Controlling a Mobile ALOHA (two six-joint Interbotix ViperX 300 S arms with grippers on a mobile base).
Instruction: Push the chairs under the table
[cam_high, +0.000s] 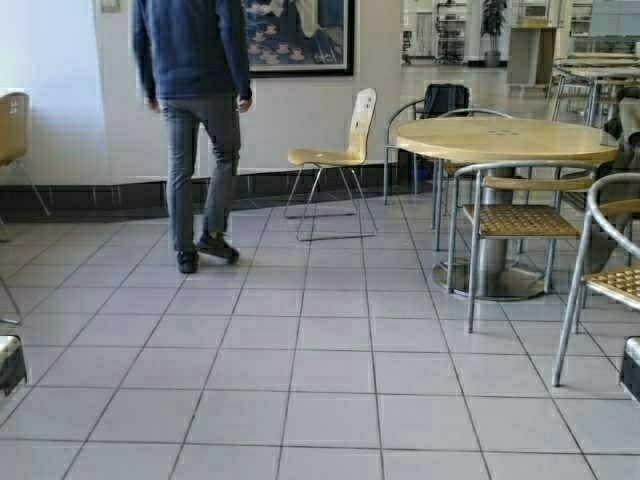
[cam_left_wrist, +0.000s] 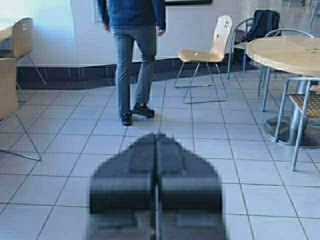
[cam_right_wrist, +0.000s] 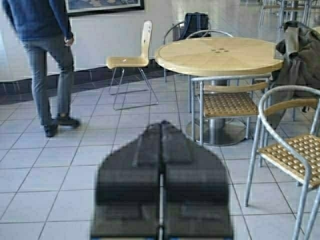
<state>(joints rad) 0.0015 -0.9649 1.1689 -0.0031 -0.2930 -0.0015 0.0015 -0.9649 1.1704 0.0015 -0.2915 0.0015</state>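
Nearest to me, both arms are held low over the grey tiled floor (cam_high: 330, 400). The left gripper (cam_left_wrist: 156, 145) has its fingers pressed together with no gap, holding nothing; the right gripper (cam_right_wrist: 161, 135) is closed the same way, also empty.

Ahead of the right fingers and off to their right stand two silver-framed armchairs (cam_high: 515, 215) with woven seats, drawn up to a round wooden table (cam_high: 505, 138) on a metal pedestal. A dark jacket (cam_right_wrist: 300, 55) hangs over a seat on its right side.

Straight ahead of the left fingers a person (cam_high: 195, 120) in a blue jacket and grey jeans stands with their back to me.

Farther on, between the person and the round table, one light-brown plywood chair (cam_high: 335, 150) stands near the wall, side-on: its seat faces left, its backrest upright on the right. Two more plywood chairs (cam_left_wrist: 12, 75) sit far to the left of the left fingers, beside a counter edge (cam_left_wrist: 4, 32).

A backpack (cam_high: 445, 98) rests on a distant armchair; a framed picture (cam_high: 300, 35) hangs on the wall.
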